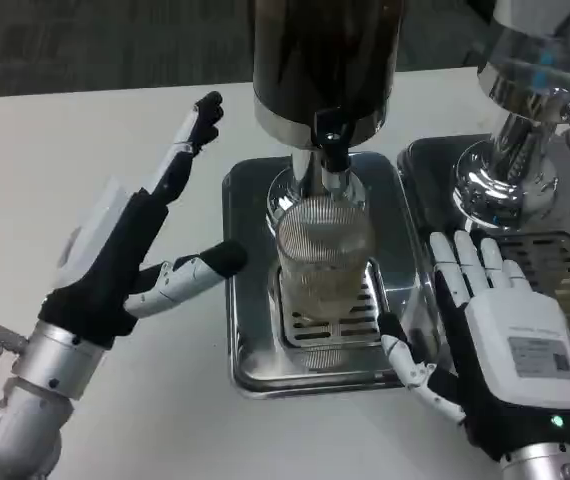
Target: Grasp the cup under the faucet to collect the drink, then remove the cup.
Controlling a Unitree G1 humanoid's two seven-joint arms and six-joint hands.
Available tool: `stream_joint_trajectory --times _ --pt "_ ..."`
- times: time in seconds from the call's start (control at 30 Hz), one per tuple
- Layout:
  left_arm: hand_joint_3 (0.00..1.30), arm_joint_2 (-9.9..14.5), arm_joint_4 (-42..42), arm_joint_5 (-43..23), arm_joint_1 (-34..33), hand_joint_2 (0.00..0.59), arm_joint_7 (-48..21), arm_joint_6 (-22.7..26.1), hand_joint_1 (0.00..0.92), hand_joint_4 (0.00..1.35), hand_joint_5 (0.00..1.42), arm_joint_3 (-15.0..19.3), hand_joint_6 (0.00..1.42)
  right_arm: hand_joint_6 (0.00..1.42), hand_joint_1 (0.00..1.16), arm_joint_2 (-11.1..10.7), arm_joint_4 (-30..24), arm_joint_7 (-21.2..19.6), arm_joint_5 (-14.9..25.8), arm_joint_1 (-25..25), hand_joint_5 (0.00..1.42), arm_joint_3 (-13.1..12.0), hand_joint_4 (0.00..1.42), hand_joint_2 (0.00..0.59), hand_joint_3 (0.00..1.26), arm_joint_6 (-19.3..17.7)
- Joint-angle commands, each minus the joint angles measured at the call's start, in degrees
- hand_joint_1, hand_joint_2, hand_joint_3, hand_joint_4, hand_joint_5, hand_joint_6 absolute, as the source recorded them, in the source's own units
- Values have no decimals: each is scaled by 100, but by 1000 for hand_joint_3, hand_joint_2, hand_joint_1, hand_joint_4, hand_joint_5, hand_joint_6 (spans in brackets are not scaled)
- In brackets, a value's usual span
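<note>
I am holding both hands spread and empty, left [130,255] at nine o'clock and right [490,320] at four o'clock of the cup [325,262] under the faucet [331,140].

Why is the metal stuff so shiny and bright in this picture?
In the head view, room light glares off the silver drip tray and the chrome dispenser base; the ribbed clear glass cup under the black faucet looks hazy, and the top right corner is blurred.
</note>
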Motion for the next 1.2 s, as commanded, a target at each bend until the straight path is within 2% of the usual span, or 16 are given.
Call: stream_joint_trajectory --times 0.03,0.2,0.5,0.77,0.97,1.2 --pt "0 -74 -312 -386 -98 35 -579 -104 0 0 46 156 49 78 98 54 16 -162 20 -2 0 35 0 384 34 -4" --pt "0 -255 -676 -867 -90 37 -1132 -138 0 0 0 195 1 84 98 83 -9 -191 32 56 0 37 0 384 34 34" --pt "0 -531 -1013 -1082 -123 38 -1717 -187 0 0 28 312 27 94 97 146 -35 -217 43 113 0 26 0 383 34 59" --pt "0 -811 -594 -1007 -652 38 -2003 -55 0 0 32 303 35 97 97 209 -23 -236 28 119 0 40 0 383 34 65" --pt "0 -872 -354 -744 -856 39 -2107 -222 0 0 74 233 71 105 97 250 -45 -300 14 173 0 39 0 383 34 105" --pt "0 -929 -497 -901 -620 48 -2414 -294 0 0 117 166 118 110 97 259 -41 -312 59 193 0 18 0 385 34 93"
